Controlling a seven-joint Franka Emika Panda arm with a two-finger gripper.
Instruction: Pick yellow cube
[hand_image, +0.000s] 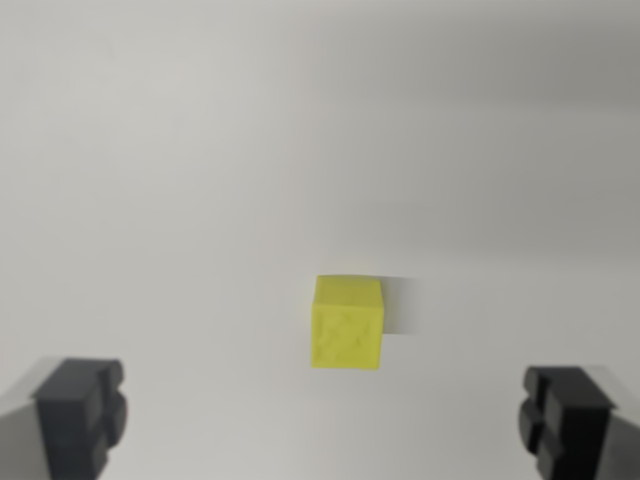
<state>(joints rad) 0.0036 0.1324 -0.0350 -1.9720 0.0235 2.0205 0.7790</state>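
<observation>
A small yellow cube (346, 323) rests on a plain white surface, slightly right of the wrist view's centre, casting a faint shadow to its right. My gripper (322, 420) is open, its two dark fingertips at the bottom corners of the wrist view. One fingertip (80, 415) is at the wrist view's left, the other fingertip (567, 420) at the wrist view's right. The cube lies between their lines and a little beyond them, touching neither. Nothing is held.
A white surface (200, 150) fills the whole wrist view, with no other object or edge in sight.
</observation>
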